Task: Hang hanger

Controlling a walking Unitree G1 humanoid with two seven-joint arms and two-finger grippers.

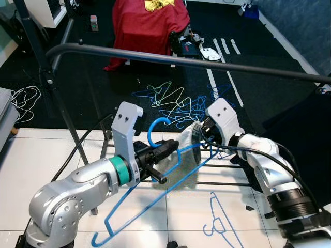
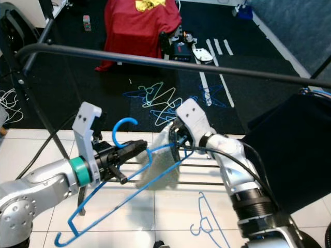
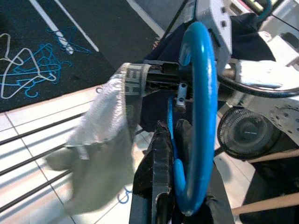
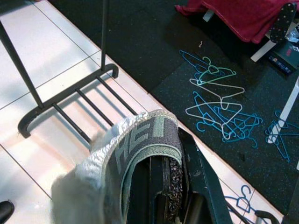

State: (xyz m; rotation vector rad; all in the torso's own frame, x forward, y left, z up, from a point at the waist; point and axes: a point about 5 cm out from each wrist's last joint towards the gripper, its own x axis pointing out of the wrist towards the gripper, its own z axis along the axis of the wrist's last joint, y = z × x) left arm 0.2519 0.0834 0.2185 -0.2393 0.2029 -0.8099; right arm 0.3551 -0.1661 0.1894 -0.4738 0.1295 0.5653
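- Holding the blue hanger (image 1: pixel 155 194) near its neck, the left end effector (image 1: pixel 164 151) is clenched on it, below the black rail (image 1: pixel 207 63) of the clothes rack; the hook (image 1: pixel 156 129) curves up just beside the fingers and is not on the rail.
- The right end effector (image 2: pixel 178 138) grasps the waistband of a grey garment (image 2: pixel 160 165), which hangs behind the hanger's arm between the two end effectors.
- The black rail crosses in front of both arms, above them.
- Behind the rack, a pile of blue and white hangers (image 1: pixel 176 106) lies on the dark carpet.
- One more blue hanger (image 1: pixel 222 222) lies on the white tile floor (image 1: pixel 41 155), near the right arm.
- A red cloth (image 1: pixel 147 28) covers something further back on the carpet.
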